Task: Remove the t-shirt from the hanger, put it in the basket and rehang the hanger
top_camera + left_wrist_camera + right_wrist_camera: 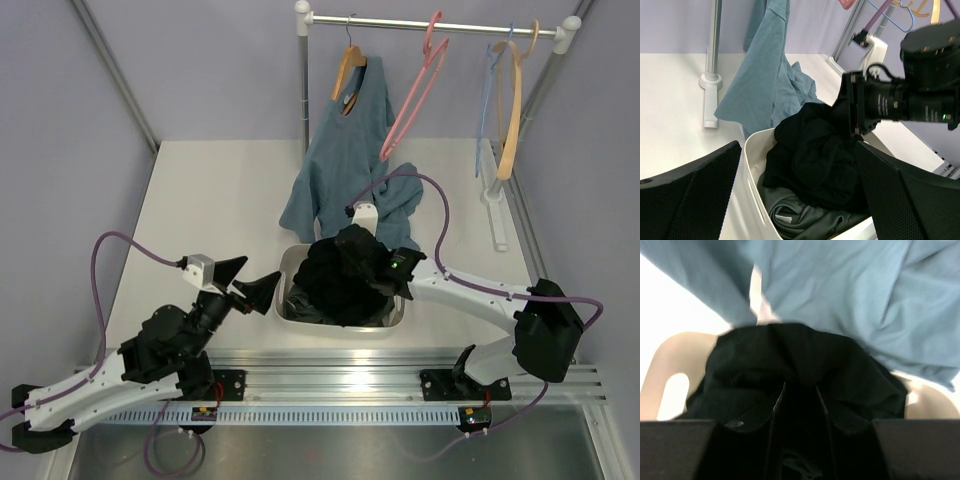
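Black t-shirt (340, 288) off the hanger (415, 97), heaped in the bin (284, 262).
At 9 o'clock of the bin, left fingers (695, 192) spread wide, empty. Right fingers (762, 412) sunk in the cloth, nearly together; cannot tell if gripping. Pink hanger bare on the rail (400, 20), 1 o'clock. Removal looks done; release may remain.

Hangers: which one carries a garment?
The leftmost wooden hanger, holding the blue-grey shirt; the pink hanger, blue wire hanger and other wooden hanger hang bare.
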`<state>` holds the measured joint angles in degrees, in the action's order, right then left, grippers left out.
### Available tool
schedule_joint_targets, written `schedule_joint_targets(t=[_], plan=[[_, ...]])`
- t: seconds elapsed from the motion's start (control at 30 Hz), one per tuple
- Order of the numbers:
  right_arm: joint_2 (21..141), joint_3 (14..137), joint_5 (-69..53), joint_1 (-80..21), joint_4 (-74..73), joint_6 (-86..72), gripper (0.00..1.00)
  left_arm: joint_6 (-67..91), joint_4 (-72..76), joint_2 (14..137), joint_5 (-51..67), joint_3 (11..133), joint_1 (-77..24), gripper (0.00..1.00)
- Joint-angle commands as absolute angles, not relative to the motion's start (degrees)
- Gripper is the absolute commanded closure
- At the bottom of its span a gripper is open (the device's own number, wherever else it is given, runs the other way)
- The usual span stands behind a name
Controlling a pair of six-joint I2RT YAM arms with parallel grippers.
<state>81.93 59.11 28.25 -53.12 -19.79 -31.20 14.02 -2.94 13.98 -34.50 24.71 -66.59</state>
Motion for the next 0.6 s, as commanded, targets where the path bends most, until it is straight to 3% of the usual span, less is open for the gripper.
schedule_joint_targets(t=[0.0,0.17,0.37,0.57], plan=[[80.34,53.81,22.42,-55.02,-16.09,-31.55,0.66,14.94,-1.14,13.27,-35.33,24.26,-66.71,0.01],[81.29,46.77,20.74,-55.99,-13.19,-35.67,0.66,14.68,-0.97,14.32,-35.59,24.43,-66.71,0.01],[90.34,48.42,20.13,-55.99,-13.27,-36.30,0.66,14.59,-0.88,14.50,-36.65,24.35,-66.71,0.01],[87.64,51.76,23.46,-55.99,-17.66,-36.12,0.64,14.50,-0.79,15.21,-36.65,24.43,-66.71,0.01]])
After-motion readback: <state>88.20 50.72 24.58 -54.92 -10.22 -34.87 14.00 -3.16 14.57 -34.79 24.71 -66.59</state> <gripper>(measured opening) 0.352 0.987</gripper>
